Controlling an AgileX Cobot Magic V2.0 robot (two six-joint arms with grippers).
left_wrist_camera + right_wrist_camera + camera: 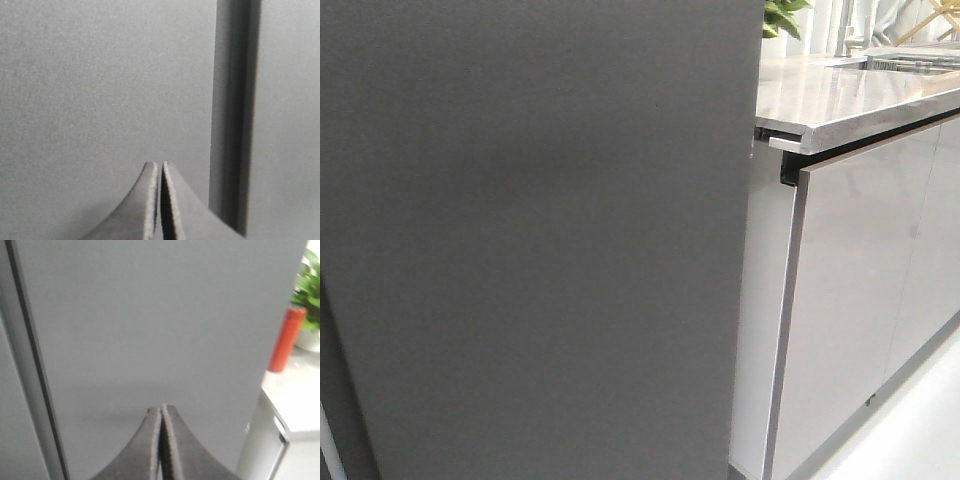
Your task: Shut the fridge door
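Note:
The fridge door point(540, 230) fills most of the front view with its matte dark grey outer face; its inner side is hidden. Neither gripper shows in the front view. In the left wrist view the left gripper point(161, 164) is shut and empty, its tips close against the grey door face point(100, 90), beside a dark vertical gap point(235, 110). In the right wrist view the right gripper point(161, 407) is shut and empty, its tips close against the door face point(160, 315). I cannot tell whether either touches the door.
Glossy light grey cabinet fronts point(860, 300) stand right of the door under a shiny countertop point(850, 95) with a plant point(782, 15) behind. The right wrist view shows a red bottle point(286, 340), a green plant point(309, 285) and a dark seam point(35, 360).

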